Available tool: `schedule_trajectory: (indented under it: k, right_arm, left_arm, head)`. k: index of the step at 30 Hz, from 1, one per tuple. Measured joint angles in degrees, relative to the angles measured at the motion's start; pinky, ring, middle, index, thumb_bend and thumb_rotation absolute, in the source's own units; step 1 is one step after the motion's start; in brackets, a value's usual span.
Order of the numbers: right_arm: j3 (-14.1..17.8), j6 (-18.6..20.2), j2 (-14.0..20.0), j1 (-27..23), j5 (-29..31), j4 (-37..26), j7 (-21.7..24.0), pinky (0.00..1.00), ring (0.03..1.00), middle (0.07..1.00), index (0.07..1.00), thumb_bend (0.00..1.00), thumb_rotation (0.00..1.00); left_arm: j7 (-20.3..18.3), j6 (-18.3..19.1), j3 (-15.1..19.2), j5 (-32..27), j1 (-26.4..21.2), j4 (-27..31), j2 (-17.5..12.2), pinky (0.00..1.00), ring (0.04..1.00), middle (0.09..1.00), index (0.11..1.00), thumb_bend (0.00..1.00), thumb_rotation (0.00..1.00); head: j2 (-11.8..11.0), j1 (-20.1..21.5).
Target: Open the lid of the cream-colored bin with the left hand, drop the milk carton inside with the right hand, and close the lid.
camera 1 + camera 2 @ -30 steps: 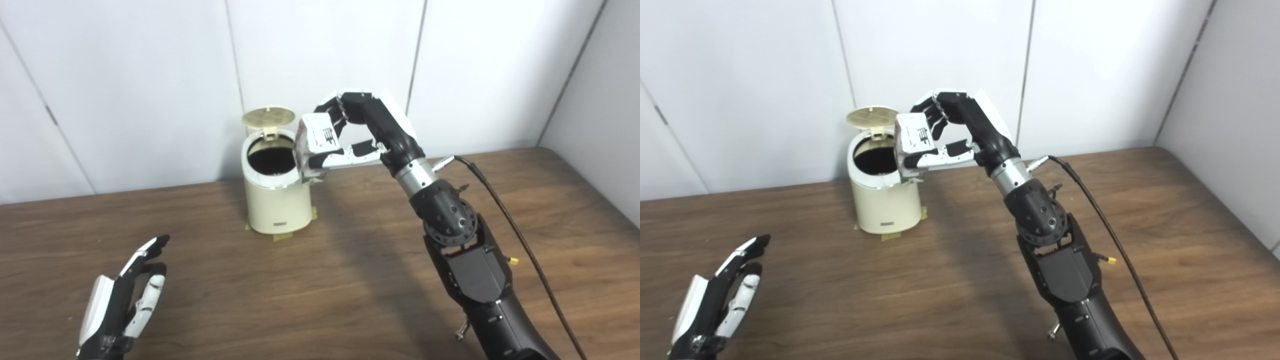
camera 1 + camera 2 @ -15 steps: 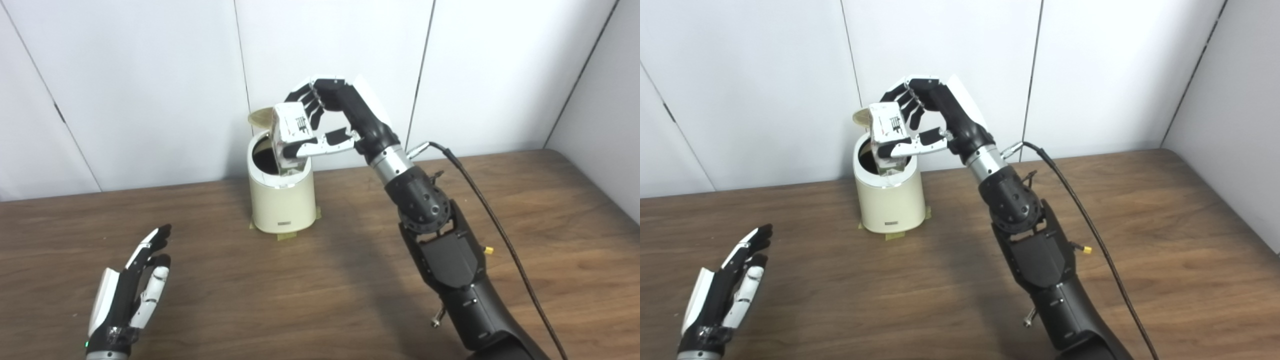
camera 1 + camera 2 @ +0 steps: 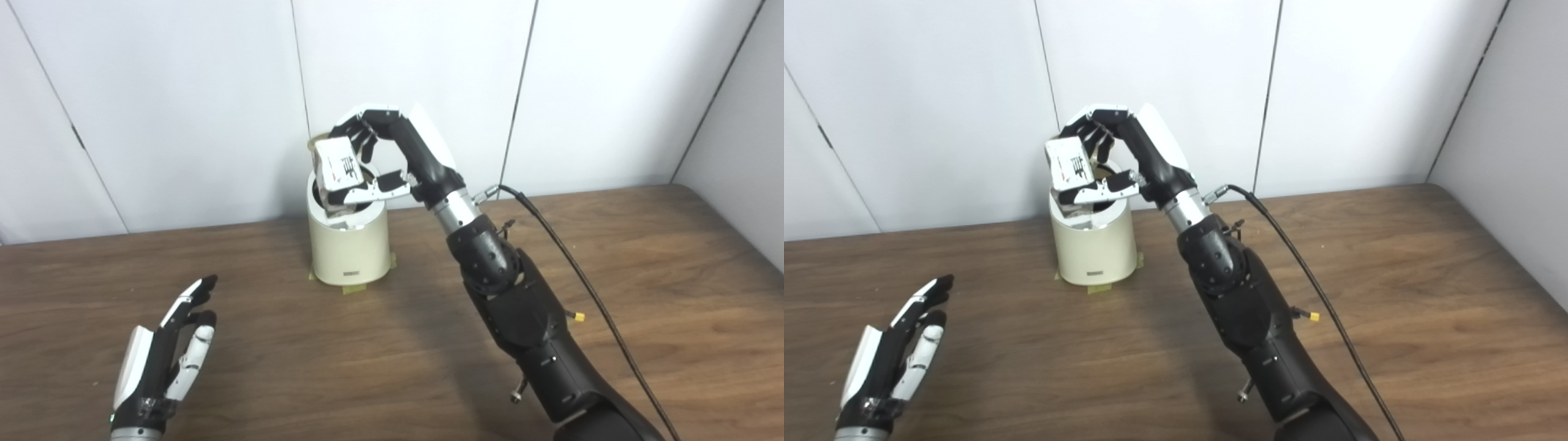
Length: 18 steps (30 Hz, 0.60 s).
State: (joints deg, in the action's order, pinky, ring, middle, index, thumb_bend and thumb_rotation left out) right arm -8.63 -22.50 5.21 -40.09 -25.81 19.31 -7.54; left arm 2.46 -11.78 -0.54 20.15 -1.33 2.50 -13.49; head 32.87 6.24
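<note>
Even, bright overhead light fills both sharp views, casting a soft shadow on the counter (image 3: 367, 367) just right of the cream-colored bin (image 3: 349, 251), with no strong glare.

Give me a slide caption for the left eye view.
Right hand holds the milk carton above the open cream bin; left hand waits open over the table.
</note>
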Motion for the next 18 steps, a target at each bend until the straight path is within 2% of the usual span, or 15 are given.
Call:
schedule_trajectory:
  k: [4,8,13,18]
  right_arm:
    - [-5.07,-1.45,1.57,-0.2,-6.02,2.28,-9.75,0.4,0.464,0.485,0.462,0.52,0.0]
    - [-9.11,-2.15,2.82,-1.08,-8.62,4.11,-16.4,0.42,0.468,0.486,0.462,0.52,0.0]
    - [-11.8,-2.58,4.1,-1.88,-10.62,5.37,-20.07,0.42,0.471,0.486,0.461,0.52,0.0]
    - [-12.73,-2.6,4.7,-2.03,-12.53,6.31,-22.44,0.41,0.468,0.484,0.465,0.52,0.0]
  left_arm:
    - [0.01,0.0,-0.03,0.49,0.06,0.28,0.01,0.79,0.869,0.887,0.886,0.45,1.0]
    - [0.0,0.0,-0.05,0.69,0.15,0.43,0.02,0.79,0.87,0.886,0.885,0.44,1.0]
    - [0.0,0.0,-0.05,0.7,0.23,0.61,0.11,0.79,0.868,0.884,0.882,0.43,1.0]
    - [0.0,0.0,-0.06,0.74,0.33,0.74,0.15,0.79,0.867,0.884,0.881,0.43,1.0]
  head:
    - [0.26,-0.09]
    - [0.26,-0.09]
    - [0.35,-0.09]
    - [0.35,-0.18]
